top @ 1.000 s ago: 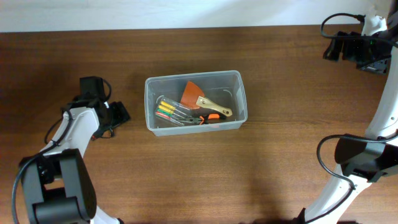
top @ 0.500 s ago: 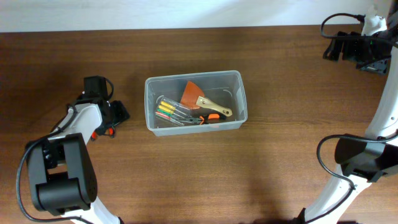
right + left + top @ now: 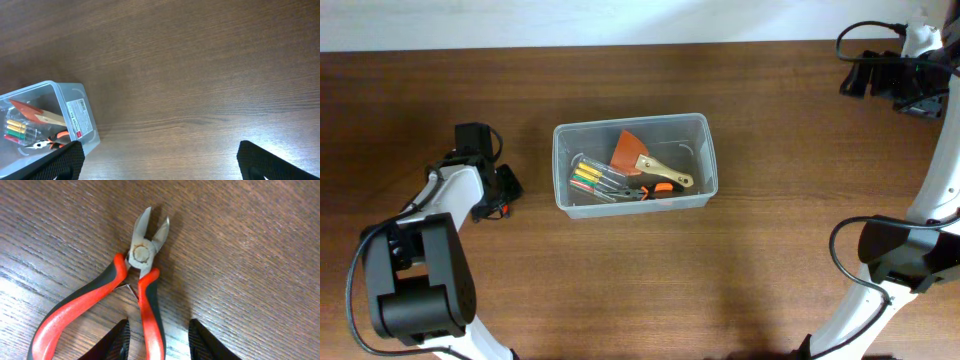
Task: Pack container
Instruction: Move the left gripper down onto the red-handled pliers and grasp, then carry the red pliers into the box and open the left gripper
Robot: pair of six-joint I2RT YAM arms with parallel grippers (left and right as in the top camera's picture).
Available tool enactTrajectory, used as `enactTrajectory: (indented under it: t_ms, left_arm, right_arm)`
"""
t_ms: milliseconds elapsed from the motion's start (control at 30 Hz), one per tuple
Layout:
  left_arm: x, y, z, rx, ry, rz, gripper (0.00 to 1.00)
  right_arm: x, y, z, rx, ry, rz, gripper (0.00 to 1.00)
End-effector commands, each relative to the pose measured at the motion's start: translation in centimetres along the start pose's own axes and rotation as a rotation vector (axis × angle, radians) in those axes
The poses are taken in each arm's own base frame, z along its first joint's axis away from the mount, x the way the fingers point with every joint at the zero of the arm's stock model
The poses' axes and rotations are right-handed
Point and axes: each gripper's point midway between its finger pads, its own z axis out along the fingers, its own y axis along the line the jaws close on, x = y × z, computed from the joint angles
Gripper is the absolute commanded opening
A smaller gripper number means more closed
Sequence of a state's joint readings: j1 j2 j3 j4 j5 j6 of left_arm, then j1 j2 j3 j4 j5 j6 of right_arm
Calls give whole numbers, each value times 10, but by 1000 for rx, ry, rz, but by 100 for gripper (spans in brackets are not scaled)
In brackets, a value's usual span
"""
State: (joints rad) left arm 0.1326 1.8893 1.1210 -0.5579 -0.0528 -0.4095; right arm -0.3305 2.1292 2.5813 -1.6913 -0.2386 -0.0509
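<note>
Left gripper (image 3: 506,188) staying in place at the table (image 3: 640,280), its dark fingers closing and looking narrower from overhead, left arm's lower links swinging inward, red pliers (image 3: 140,255) peeking out beneath the gripper.

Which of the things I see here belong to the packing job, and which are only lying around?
Belong to the job: container; scraper, screwdrivers and orange-handled pliers inside it; red-handled cutters on the table; left hand, closing around them.

Only around: wooden table; right hand, open, holding nothing.
</note>
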Motion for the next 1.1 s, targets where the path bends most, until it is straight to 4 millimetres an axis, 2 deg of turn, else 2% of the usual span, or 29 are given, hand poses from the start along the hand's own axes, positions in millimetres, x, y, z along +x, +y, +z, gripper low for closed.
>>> enactTrajectory:
  t_ms: [0,100,200,267,300,467,600,733,867,900,933,967,1033,1067]
  left_arm:
    - [23,5,17,-11,90,-4,33]
    - [23,5,17,-11,89,-5,18]
    - [21,7,17,-12,87,-10,10]
    - [21,8,17,-16,83,-12,10]
    - [20,9,17,-18,82,-15,4]
    - [17,9,16,-16,77,-17,2]
    - [-2,2,0,-2,50,59,2]
    - [-51,-20,-53,35,-55,244,2]
    - [-97,-51,-128,69,-214,462,2]
    - [-107,-63,-153,79,-266,521,2]
    - [-112,-71,-170,86,-302,567,2]
    - [-118,-91,-202,99,-371,676,2]
    - [-113,-117,-230,118,-434,850,2]
    - [-107,-130,-238,127,-452,938,2]
  right_arm:
    - [1,3,4,-17,10,8,98]
    - [1,3,4,-17,10,8,98]
    - [1,3,4,-17,10,8,98]
    - [1,3,4,-17,10,8,98]
    - [1,3,4,-17,10,8,98]
    - [1,3,4,-17,10,8,98]
    - [1,3,4,-17,10,8,98]
    - [1,3,4,-17,10,8,98]
    - [1,3,4,-17,10,8,98]
    - [1,3,4,-17,10,8,98]
    - [1,3,4,-17,10,8,98]
    - [1,3,4,-17,10,8,98]
    - [1,3,4,-17,10,8,98]
    - [1,3,4,-17,10,8,99]
